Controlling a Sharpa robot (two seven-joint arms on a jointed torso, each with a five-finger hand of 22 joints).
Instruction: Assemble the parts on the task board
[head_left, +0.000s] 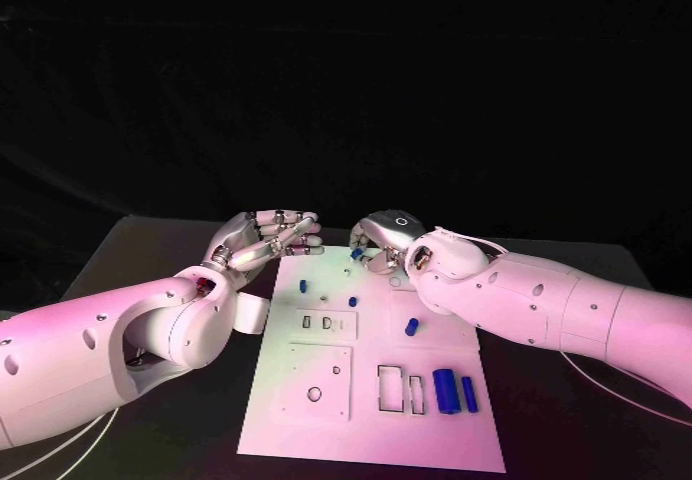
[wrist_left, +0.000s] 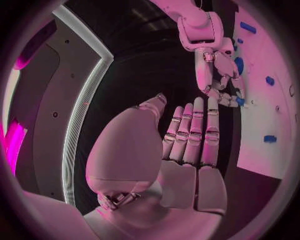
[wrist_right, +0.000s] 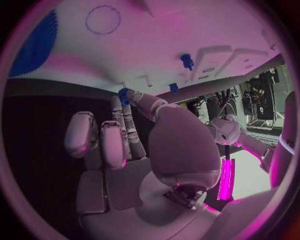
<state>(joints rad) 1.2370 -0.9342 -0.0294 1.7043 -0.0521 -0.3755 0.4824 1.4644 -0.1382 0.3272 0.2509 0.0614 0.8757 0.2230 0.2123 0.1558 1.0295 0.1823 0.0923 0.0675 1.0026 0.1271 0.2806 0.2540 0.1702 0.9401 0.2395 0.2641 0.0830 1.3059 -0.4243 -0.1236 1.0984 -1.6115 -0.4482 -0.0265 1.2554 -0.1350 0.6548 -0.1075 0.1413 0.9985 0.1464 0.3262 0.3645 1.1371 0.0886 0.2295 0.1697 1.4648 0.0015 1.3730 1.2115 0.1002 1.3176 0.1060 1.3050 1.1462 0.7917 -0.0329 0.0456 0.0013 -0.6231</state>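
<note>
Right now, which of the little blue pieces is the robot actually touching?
The small blue piece at the board's far edge, pinched in the right hand's fingers. The other blue pieces lie untouched on the board.

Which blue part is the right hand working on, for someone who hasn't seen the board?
Start at the white task board mid-table and follow it to its far edge. There the right hand pinches a small blue part in its fingertips. Unlike the other blue pieces lying on the board, it sits in a hand.

Pink-violet light washes the white arms and the board (head_left: 378, 400), while the room behind stays black. Both wrist views bow straight edges strongly toward the rim, and a bright magenta glow flares beside the right hand (wrist_right: 134, 150).
</note>
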